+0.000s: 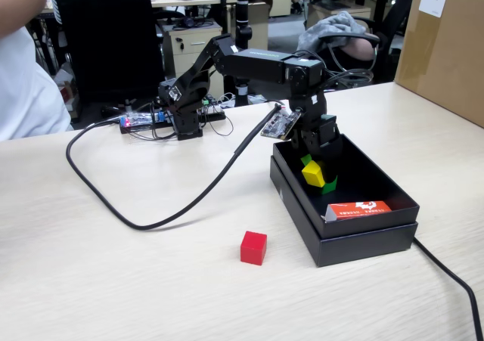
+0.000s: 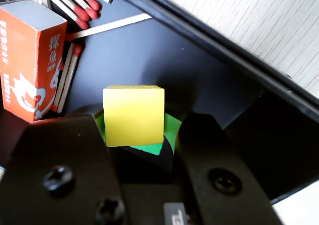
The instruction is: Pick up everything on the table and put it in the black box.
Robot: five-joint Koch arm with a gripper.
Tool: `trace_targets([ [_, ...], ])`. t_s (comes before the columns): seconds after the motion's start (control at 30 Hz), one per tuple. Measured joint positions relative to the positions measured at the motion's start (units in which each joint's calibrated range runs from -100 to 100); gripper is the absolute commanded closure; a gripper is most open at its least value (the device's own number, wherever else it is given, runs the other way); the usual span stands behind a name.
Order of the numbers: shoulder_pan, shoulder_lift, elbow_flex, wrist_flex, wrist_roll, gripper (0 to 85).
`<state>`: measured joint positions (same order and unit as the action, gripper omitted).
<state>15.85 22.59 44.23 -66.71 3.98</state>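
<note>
The black box (image 1: pixel 363 243) stands on the light wood table (image 1: pixel 113 280), right of centre in the fixed view. My gripper (image 1: pixel 321 163) reaches down into it. In the wrist view the yellow cube (image 2: pixel 133 115) sits between the jaws of my gripper (image 2: pixel 144 120), with their green pads showing on each side, and the jaws are closed on it. It is held between the green pads (image 2: pixel 169 130). Both also show in the fixed view, the yellow cube (image 1: pixel 314 173) tilted between the green pads (image 1: pixel 330 184). The red cube (image 1: pixel 253 247) lies on the table left of the box.
An orange-red matchbox (image 1: pixel 359 209) lies inside the box at its near end, and the wrist view shows it (image 2: pixel 30 60) with loose matches (image 2: pixel 75 5). A black cable (image 1: pixel 189 201) loops across the table. A big brown carton (image 1: pixel 446 46) stands far right, a person (image 1: pixel 23 76) far left.
</note>
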Motion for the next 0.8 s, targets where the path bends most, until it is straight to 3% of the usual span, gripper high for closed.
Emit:
trace_targets([
  [0.5, -0.9, 0.9, -0.2, -2.9, 0.2, 84.1],
  [0.6, -0.9, 1.2, -0.1, -2.9, 0.3, 66.8],
  [0.8, -0.7, 2.3, -0.2, -2.9, 0.5, 62.5],
])
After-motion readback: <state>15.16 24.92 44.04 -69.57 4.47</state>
